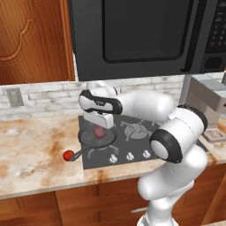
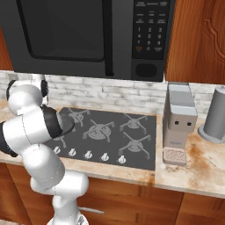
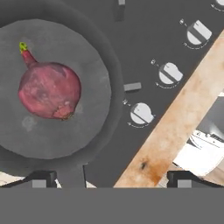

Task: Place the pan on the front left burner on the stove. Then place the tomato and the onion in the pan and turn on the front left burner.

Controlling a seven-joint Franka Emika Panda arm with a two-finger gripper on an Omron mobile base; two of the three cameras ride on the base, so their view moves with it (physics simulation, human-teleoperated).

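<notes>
My gripper (image 1: 102, 125) hangs wide and empty over the onion (image 3: 49, 90) in the pan (image 3: 94, 65); next the tomato (image 1: 68, 155), small, glossy, roll-prone, so I'd pinch it across the middle.

You can't see the front left burner (image 1: 102, 148) whole in the left base view: the pan (image 1: 90, 140) covers its centre, only a few prongs poke out. The hand (image 1: 100, 119) hides the pan's far rim there.

In the right base view the arm blocks the stove's (image 2: 132, 145) left end.

In the hand view the pan's left side and handle (image 3: 71, 175) are cut off at the edges. Knob markings (image 3: 153, 62) are too small for you to read. The worktop (image 3: 175, 127) strip runs out of the picture.
</notes>
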